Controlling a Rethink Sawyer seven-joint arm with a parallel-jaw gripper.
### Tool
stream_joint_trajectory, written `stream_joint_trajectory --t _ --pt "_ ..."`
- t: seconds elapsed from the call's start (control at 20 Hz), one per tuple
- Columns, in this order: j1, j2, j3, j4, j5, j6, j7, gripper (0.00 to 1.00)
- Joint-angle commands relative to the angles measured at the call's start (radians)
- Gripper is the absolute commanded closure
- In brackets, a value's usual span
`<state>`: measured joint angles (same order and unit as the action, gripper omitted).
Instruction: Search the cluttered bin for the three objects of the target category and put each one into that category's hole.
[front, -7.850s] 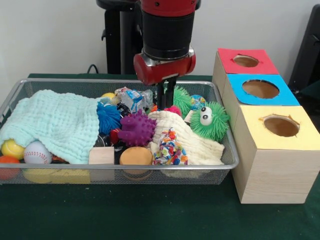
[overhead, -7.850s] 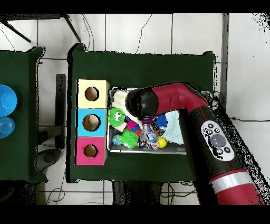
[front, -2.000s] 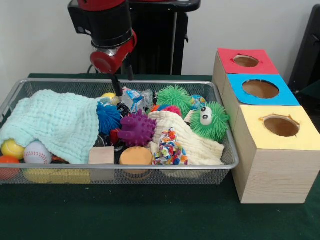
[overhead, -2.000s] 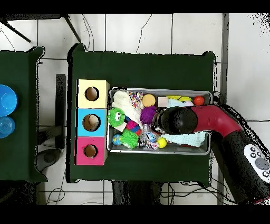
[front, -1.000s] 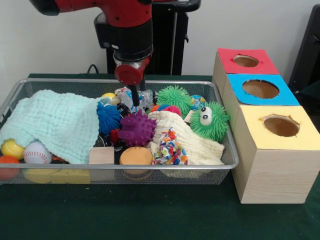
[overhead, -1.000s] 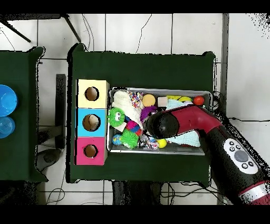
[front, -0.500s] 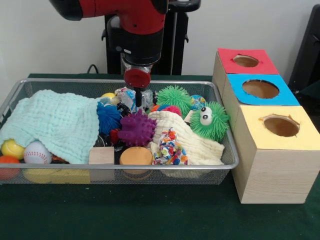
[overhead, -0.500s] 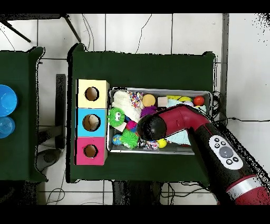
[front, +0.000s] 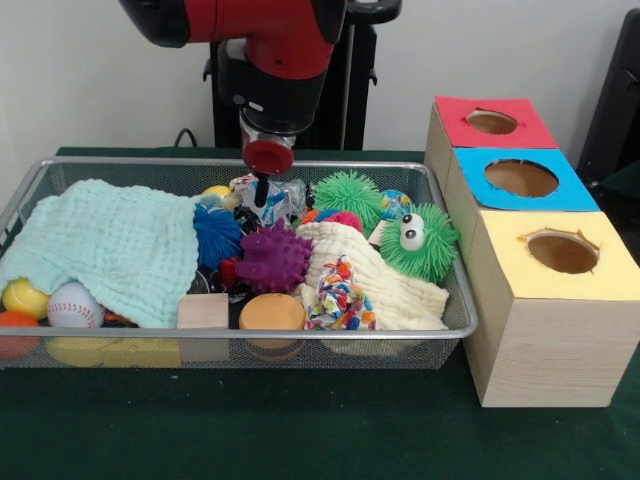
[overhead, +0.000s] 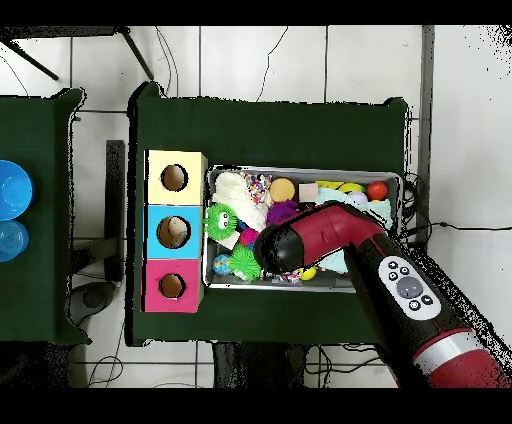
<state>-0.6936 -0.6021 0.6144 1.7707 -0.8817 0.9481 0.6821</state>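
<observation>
The gripper (front: 261, 192) hangs over the back of the bin (front: 452, 300), its dark tip down at a crinkly clear wrapper (front: 285, 196); only one thin tip shows, so I cannot tell how far open it is or whether it has hold of anything. Just left of the tip sits a blue spiky ball (front: 216, 236), with a purple spiky ball (front: 273, 258) in front of it. To its right lie a green spiky ball (front: 349, 196) and a green googly-eyed puff (front: 420, 242). A mint cloth (front: 110, 246) covers the left of the bin, a cream cloth (front: 395, 295) the front right. Further right stand the red box (front: 494, 123), blue box (front: 521, 179) and yellow box (front: 560, 253), each with a hole on top.
</observation>
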Motion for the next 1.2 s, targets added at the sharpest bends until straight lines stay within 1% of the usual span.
stream_joint_trajectory --t 0.05,0.25,0.4,0.45,0.6,0.75,0.9,1.05,1.15,1.2 --pt "0.001 0.048 -0.077 -0.047 -0.069 0.06 -0.065 0.0" --pt "-0.002 0.118 -0.095 -0.071 -0.09 0.01 -0.051 0.0" --pt "-0.007 0.154 -0.106 -0.085 -0.097 -0.008 -0.05 0.0" --pt "-0.023 0.164 -0.104 -0.085 -0.095 -0.02 -0.061 0.0" --pt "-0.041 0.196 -0.104 -0.086 -0.092 -0.043 -0.068 0.0" --pt "-0.066 0.23 -0.093 -0.088 -0.075 -0.064 -0.085 0.0" --pt "-0.076 0.241 -0.089 -0.091 -0.07 -0.069 -0.091 0.0" --pt "-0.08 0.238 -0.07 -0.076 -0.037 -0.081 -0.067 0.0" --pt "-0.08 0.235 -0.063 -0.073 -0.029 -0.077 -0.073 0.0" --pt "-0.08 0.234 -0.061 -0.072 -0.028 -0.074 -0.072 1.0"
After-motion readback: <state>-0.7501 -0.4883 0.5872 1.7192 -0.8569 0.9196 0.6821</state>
